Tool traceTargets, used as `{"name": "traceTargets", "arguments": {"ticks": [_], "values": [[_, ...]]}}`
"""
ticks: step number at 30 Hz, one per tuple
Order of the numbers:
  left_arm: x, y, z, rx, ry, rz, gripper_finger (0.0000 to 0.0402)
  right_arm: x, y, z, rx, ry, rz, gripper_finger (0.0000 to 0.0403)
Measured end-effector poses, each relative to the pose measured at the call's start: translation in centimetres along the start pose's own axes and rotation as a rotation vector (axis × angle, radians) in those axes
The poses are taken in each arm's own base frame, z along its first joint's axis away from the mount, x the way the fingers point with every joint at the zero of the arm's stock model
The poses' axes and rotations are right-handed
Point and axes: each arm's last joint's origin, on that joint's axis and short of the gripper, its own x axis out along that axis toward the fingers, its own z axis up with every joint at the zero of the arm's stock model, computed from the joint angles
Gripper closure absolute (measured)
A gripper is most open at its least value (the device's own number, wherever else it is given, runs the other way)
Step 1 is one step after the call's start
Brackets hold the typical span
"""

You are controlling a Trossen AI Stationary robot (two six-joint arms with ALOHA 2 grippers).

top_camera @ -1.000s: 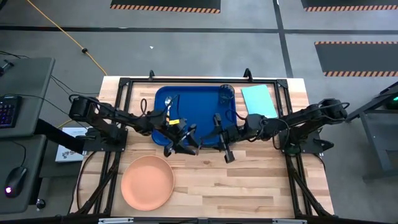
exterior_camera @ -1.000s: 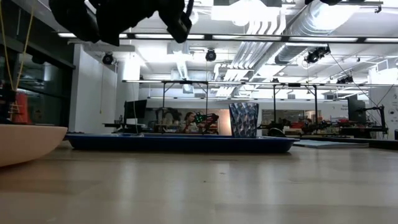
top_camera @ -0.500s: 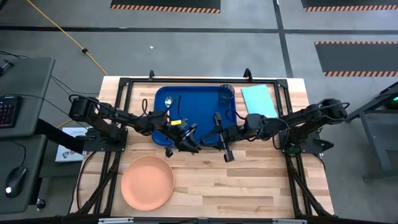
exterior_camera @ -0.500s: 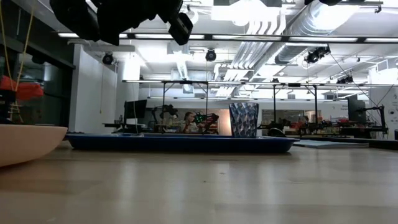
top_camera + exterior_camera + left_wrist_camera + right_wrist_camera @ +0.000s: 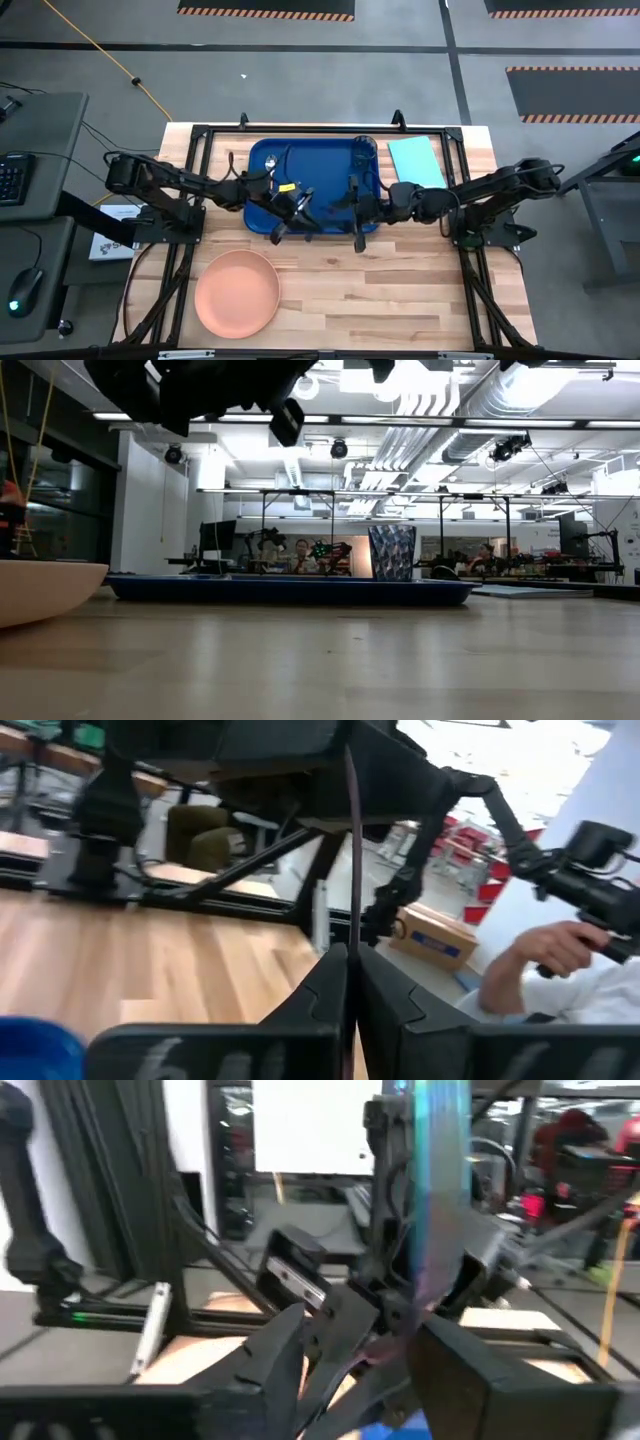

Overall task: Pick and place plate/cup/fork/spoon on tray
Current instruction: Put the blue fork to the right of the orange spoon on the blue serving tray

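The dark-blue tray (image 5: 320, 165) lies at the table's far middle. The cup (image 5: 365, 148) stands in its far right corner and the spoon (image 5: 269, 170) lies on its left part. The peach plate (image 5: 237, 292) rests on the wood near the front left. My two grippers face each other above the tray's near edge. My left gripper (image 5: 350, 952) is shut on the teal fork (image 5: 440, 1170), which shows edge-on as a thin line (image 5: 351, 840). My right gripper (image 5: 365, 1335) is open, its fingers standing apart on either side of the fork. My left gripper pinches one end of the fork (image 5: 351, 935) between its two fingers. The fork stands upright, crosswise to the fingers, rising above the fingertips. It is lifted clear above the tray.
A light-teal flat sheet (image 5: 415, 160) lies right of the tray at the far right. Black frame rails (image 5: 200, 180) run along the table's sides and far edge. Bare wood (image 5: 400, 290) spreads right of the plate. A person's hand (image 5: 530, 960) shows beyond the table.
My left gripper has gone toward the far edge and a little right, over the tray's near edge, and its fingers have shut on the fork. My right gripper has shifted slightly toward the far edge.
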Motion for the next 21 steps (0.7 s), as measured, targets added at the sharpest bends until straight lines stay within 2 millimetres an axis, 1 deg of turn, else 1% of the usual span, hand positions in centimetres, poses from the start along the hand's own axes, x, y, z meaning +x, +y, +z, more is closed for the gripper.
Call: {"name": "traceTargets", "arguments": {"ticks": [5,8,11,15,17,19,21], "values": [[-1.1,0.0,0.5,0.015,0.037,0.097,0.04,-0.9,-0.3,0.4,-0.034,0.068,-0.079,0.0195],[-2.0,-0.1,0.4,0.028,0.034,0.177,0.04,-1.9,-0.6,0.9,-0.032,0.126,-0.164,0.0177],[-3.5,-0.3,0.3,0.035,0.002,0.222,0.04,-2.6,-0.6,0.8,-0.037,0.191,-0.251,0.017],[-6.0,-0.4,-0.1,0.034,-0.053,0.326,0.0401,-3.0,-0.5,0.7,-0.057,0.227,-0.366,0.017],[-7.6,-0.1,-0.7,0.007,-0.076,0.401,0.0401,-3.0,-0.5,0.8,-0.053,0.224,-0.393,0.017],[-8.7,0.4,-1.4,-0.027,-0.114,0.465,0.0401,-3.0,-0.5,0.7,-0.044,0.224,-0.399,0.017],[-9.8,1.1,-2.5,-0.083,-0.153,0.512,0.0401,-3.0,-0.5,0.7,-0.037,0.221,-0.401,0.0169]]}}
